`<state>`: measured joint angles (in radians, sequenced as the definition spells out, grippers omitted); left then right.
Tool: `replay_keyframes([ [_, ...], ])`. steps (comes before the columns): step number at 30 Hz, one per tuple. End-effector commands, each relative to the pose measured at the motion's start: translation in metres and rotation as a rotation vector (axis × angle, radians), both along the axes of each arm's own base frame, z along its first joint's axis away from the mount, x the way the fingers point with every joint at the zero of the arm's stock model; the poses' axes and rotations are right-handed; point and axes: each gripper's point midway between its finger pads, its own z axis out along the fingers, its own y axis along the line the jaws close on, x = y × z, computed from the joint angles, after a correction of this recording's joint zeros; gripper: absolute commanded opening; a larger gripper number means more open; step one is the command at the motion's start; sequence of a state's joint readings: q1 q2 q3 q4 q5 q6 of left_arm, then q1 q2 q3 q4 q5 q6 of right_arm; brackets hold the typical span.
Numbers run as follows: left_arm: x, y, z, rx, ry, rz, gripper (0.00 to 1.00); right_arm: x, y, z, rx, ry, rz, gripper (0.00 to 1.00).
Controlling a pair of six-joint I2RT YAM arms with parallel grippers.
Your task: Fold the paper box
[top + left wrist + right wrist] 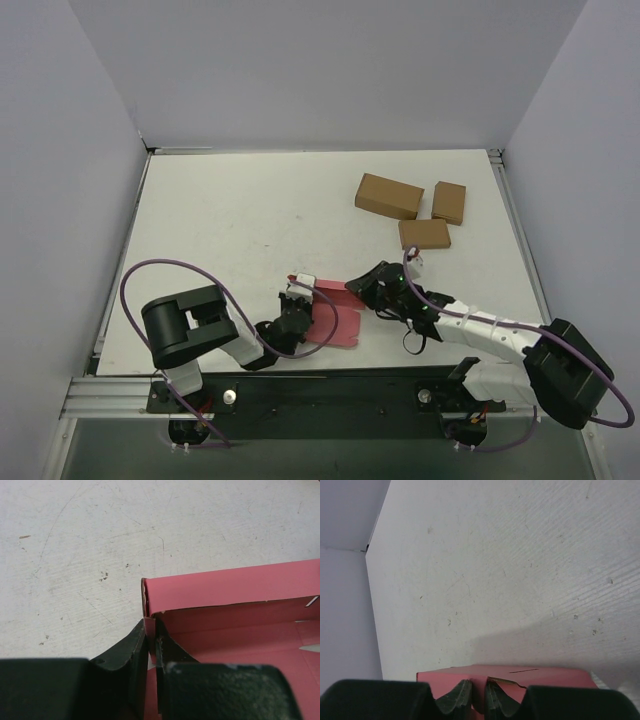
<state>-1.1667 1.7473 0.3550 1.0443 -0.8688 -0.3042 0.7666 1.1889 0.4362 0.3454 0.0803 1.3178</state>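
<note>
The pink-red paper box lies partly folded near the table's front edge, between the two arms. My left gripper is shut on the box's left end. In the left wrist view the black fingers pinch a thin upright wall at the corner of the paper box, whose back wall is folded up. My right gripper holds the box's right edge. In the right wrist view the gripper stands with its jaws closed on a narrow strip of the pink card.
Three brown cardboard boxes sit at the back right: a large one, a small one and one just beyond the right arm. White walls enclose the table on the left, back and right.
</note>
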Motion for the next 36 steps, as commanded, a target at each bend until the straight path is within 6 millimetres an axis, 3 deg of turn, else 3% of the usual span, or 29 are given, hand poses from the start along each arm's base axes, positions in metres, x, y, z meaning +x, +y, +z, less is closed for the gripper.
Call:
replay_keyframes([
  [1, -0.011, -0.013, -0.003, 0.049, 0.031, -0.069, 0.00, 0.020, -0.007, 0.026, 0.060, -0.108, -0.109, 0.00],
  [4, -0.010, -0.017, 0.004, 0.035, 0.050, -0.057, 0.00, 0.023, -0.009, 0.036, 0.048, -0.142, -0.108, 0.02],
  [7, -0.003, -0.024, 0.013, 0.042, 0.100, -0.052, 0.00, 0.020, -0.013, 0.044, 0.004, -0.168, -0.091, 0.22],
  [8, -0.002, -0.026, 0.014, 0.041, 0.126, -0.062, 0.00, 0.017, -0.012, 0.047, -0.006, -0.180, -0.076, 0.34],
  [9, 0.005, -0.017, 0.010, 0.067, 0.165, -0.040, 0.00, 0.014, -0.016, 0.051, -0.030, -0.196, -0.065, 0.39],
  [11, 0.009, -0.027, 0.017, 0.025, 0.206, -0.070, 0.00, 0.009, -0.020, 0.058, -0.060, -0.219, -0.058, 0.46],
  [17, 0.018, -0.021, 0.019, 0.045, 0.283, -0.057, 0.00, -0.030, -0.027, 0.075, -0.192, -0.280, 0.017, 0.46],
  [22, 0.017, -0.021, 0.024, 0.032, 0.296, -0.055, 0.00, -0.058, -0.028, 0.043, -0.301, -0.199, 0.112, 0.41],
  [24, 0.018, -0.022, 0.026, 0.027, 0.294, -0.055, 0.00, -0.062, -0.027, 0.026, -0.328, -0.158, 0.120, 0.41],
  [36, 0.012, -0.026, 0.023, 0.024, 0.299, -0.066, 0.00, -0.040, -0.021, -0.008, -0.387, -0.059, 0.139, 0.40],
])
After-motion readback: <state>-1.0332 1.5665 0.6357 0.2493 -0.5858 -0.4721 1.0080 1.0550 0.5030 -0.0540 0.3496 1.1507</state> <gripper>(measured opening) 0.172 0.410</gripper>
